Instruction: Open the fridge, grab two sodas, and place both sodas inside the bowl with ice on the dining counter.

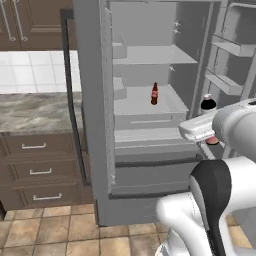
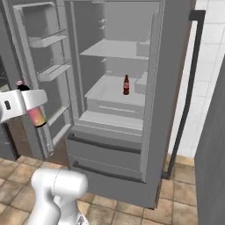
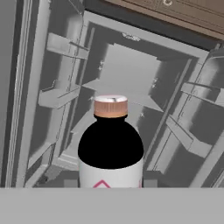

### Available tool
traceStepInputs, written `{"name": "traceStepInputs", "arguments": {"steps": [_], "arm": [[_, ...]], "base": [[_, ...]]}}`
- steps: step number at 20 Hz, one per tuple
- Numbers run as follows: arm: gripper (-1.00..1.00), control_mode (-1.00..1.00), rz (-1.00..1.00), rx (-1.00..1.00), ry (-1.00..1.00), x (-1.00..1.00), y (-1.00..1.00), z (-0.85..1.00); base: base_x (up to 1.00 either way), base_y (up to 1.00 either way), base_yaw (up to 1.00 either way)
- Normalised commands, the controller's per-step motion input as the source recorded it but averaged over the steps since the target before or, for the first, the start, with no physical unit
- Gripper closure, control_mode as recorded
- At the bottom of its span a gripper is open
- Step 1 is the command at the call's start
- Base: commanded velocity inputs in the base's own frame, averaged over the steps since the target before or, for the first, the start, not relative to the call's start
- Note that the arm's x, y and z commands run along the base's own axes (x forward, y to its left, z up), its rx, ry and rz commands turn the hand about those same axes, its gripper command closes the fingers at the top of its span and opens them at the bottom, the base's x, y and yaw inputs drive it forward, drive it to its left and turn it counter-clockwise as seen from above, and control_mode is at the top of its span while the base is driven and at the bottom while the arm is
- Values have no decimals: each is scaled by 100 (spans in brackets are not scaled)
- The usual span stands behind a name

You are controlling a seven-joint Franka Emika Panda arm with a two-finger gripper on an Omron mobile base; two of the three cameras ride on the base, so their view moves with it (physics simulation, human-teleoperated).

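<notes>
The grey fridge (image 1: 150,165) stands with both doors swung open. One soda (image 1: 154,94) (image 2: 126,85) stands upright on a middle shelf inside. My gripper (image 1: 207,124) (image 2: 31,104) hangs in front of the fridge's lower shelves, shut on the second soda (image 1: 208,104) (image 2: 37,116), a dark bottle with a white and pink label. In the hand view this held soda (image 3: 110,144) rises between the fingers with its tan cap pointing at the fridge interior. The bowl and the dining counter are out of view.
The open fridge doors (image 1: 92,100) (image 2: 44,57) flank the arm, one with a long dark handle (image 1: 71,110), the other with door bins (image 1: 227,47). A marbled countertop (image 1: 30,112) over brown drawers (image 1: 35,170) lies to the left. Tan floor tiles (image 2: 176,206) spread below.
</notes>
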Motion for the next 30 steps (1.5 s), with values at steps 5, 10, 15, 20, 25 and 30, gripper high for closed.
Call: {"name": "traceStepInputs", "arguments": {"steps": [5, 10, 15, 20, 25, 30], "arm": [[100, 100, 0, 0, 0, 0, 0, 0], [100, 100, 0, 0, 0, 0, 0, 0], [100, 100, 0, 0, 0, 0, 0, 0], [100, 100, 0, 0, 0, 0, 0, 0], [100, 100, 0, 0, 0, 0, 0, 0], [100, 100, 0, 0, 0, 0, 0, 0]], "base": [[-100, 53, 21], [-89, 91, 30], [-63, 96, 40], [-46, 90, 47], [-23, 94, 51], [0, 78, 51]]}}
